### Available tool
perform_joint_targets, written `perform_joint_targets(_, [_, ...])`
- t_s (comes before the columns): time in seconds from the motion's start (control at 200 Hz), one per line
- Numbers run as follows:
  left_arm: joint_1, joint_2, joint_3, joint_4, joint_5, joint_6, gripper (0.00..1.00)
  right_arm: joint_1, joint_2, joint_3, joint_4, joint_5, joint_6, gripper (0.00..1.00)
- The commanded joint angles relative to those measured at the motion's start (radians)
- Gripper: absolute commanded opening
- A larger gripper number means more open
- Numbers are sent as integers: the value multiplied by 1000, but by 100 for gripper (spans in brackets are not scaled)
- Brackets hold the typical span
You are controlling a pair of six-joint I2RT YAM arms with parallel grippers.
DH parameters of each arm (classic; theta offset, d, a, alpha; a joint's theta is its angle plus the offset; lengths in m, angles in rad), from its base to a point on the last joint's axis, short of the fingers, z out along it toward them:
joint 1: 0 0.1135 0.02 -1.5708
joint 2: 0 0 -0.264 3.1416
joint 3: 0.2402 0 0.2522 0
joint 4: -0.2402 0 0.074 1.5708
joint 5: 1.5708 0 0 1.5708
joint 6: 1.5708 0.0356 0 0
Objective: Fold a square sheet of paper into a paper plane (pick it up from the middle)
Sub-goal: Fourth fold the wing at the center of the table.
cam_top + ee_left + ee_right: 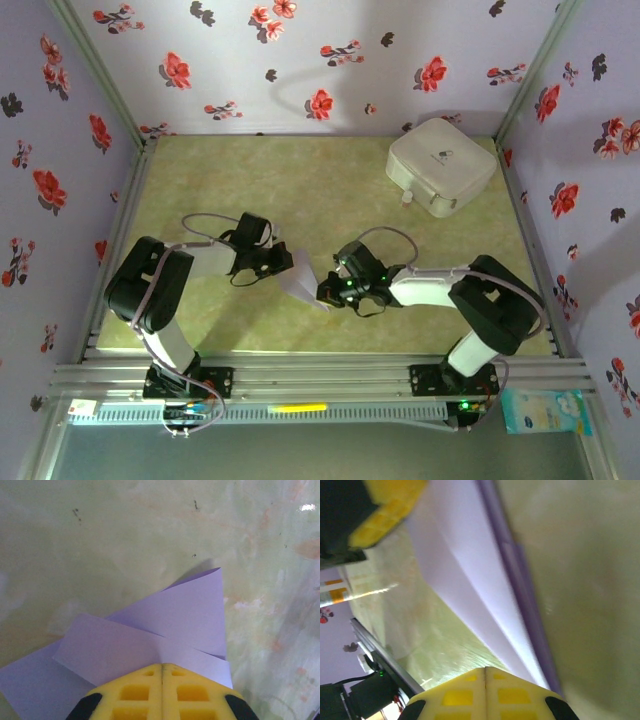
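The part-folded lavender paper was mid-table, a bit toward the near edge. Both of the 2 grippers were shut, but only the left was clamped on it: left gripper on its left side, right gripper empty at its near right corner. White box sat far right.

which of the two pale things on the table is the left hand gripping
The folded lavender paper in the middle, pinched by the left hand only. The white rounded box sits apart in the far right corner, untouched.
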Motion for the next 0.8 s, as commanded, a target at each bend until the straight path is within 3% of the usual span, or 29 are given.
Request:
perform_joint_targets(0.0, [15, 21, -22, -67, -44, 13, 5, -9, 36, 70, -12, -11, -32, 5])
perform_joint_targets(0.265, [15, 25, -20, -64, -37, 8, 5, -24, 180, 78, 60, -28, -3, 4])
perform_joint_targets(0.475, [16, -20, -6, -53, 7, -40, 6, -20, 182, -8, 77, -11, 3, 1])
perform_joint_targets(0.645, [11, -102, 32, -63, 26, -85, 15, -19, 179, -30, 82, 6, 11, 0])
perform_joint_targets(0.795, [-37, -140, 2, -12, 26, -160, 12, -20, 179, -11, 60, 23, 12, 0])
